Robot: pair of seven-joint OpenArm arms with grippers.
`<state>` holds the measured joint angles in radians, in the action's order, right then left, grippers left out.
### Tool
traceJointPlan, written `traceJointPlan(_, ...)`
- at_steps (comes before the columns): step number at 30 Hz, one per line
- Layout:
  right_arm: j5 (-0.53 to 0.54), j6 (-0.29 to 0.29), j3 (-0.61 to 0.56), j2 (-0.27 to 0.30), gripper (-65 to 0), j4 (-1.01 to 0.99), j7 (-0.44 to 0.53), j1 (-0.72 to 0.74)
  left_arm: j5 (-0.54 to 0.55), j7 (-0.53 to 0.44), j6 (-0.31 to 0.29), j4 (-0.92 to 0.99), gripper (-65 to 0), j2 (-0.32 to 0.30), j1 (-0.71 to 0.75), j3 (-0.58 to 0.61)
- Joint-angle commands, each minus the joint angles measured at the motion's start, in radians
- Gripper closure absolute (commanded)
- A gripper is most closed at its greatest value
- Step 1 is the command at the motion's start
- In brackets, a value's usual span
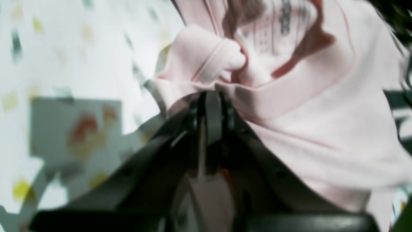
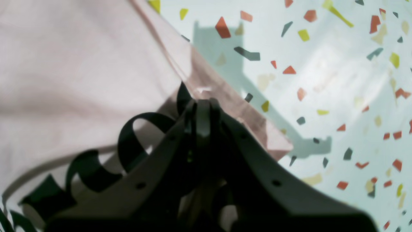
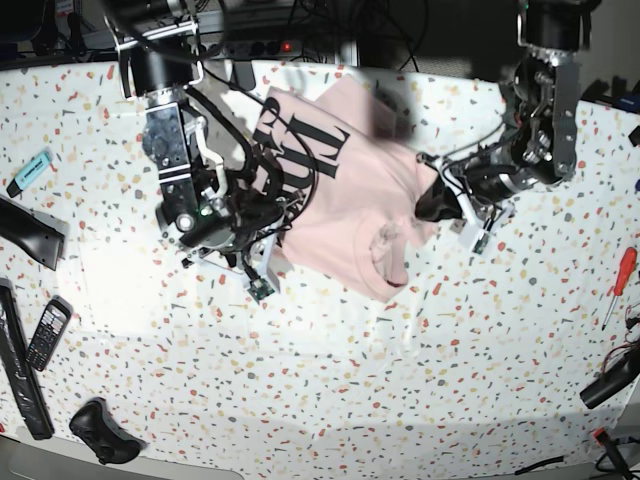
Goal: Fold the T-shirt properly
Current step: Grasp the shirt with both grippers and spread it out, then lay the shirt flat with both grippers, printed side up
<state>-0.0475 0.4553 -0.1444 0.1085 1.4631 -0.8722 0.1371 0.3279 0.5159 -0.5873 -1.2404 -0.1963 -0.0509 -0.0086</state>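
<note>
Black fingers of the right end effector fill the foreground of its wrist view, pinched together on a folded edge of the large pale pink cotton T-shirt, whose big black serif lettering curls just left of the jaws. From the base view this arm sits on the left, gripping the garment's left border a little above the white speckled terrazzo-patterned bench. Judging by the taut cloth, the hold is there to lift and stretch that side so a fold can be laid flat.

Moving rightward, the T-shirt spans the middle of the bench between both arms, lettered face up, its far part partly raised and its lower part bunched into a crumpled hump.

Further right, the left end effector grips the shirt's opposite side. Its wrist view, heavily blurred, shows narrow black jaws closed on a gathered pink seam, with ribbed hem or collar fabric knotted above them; the blur suggests the arm is in motion.

Only the base view reveals how the whole garment lies and the clutter around it: a teal marker and a dark mobile phone at far left, a red-handled screwdriver at far right. Only the wrist views confirm that each pair of jaws actually clamps cloth, which the overhead angle leaves uncertain. The fold looks barely begun.
</note>
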Motion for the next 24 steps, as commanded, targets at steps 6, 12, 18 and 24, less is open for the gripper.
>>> traceJointPlan(6, 0.062, -0.001, 0.001, 0.005, 0.0, 0.092, 0.003, -0.071, -0.051, -0.024, 0.041, 0.046, -3.3, -0.021, -0.137, 0.006)
traceJointPlan(12, 0.17, 0.001, -0.006, -0.032, 0.0, 0.177, 0.015, -0.173, -0.041, -0.019, 0.045, 0.045, -3.4, -0.068, -0.231, 0.007)
traceJointPlan(18, 0.182, 0.008, -0.002, -0.045, 0.0, 0.291, 0.037, -0.225, 0.204, 0.121, 0.045, -0.037, -3.4, -0.146, -0.242, 0.003)
traceJointPlan(24, 0.179, 0.008, 0.115, -0.045, 0.0, 0.38, 0.037, -0.205, 0.242, 0.216, 0.045, -0.21, -3.4, -0.236, -0.127, 0.002)
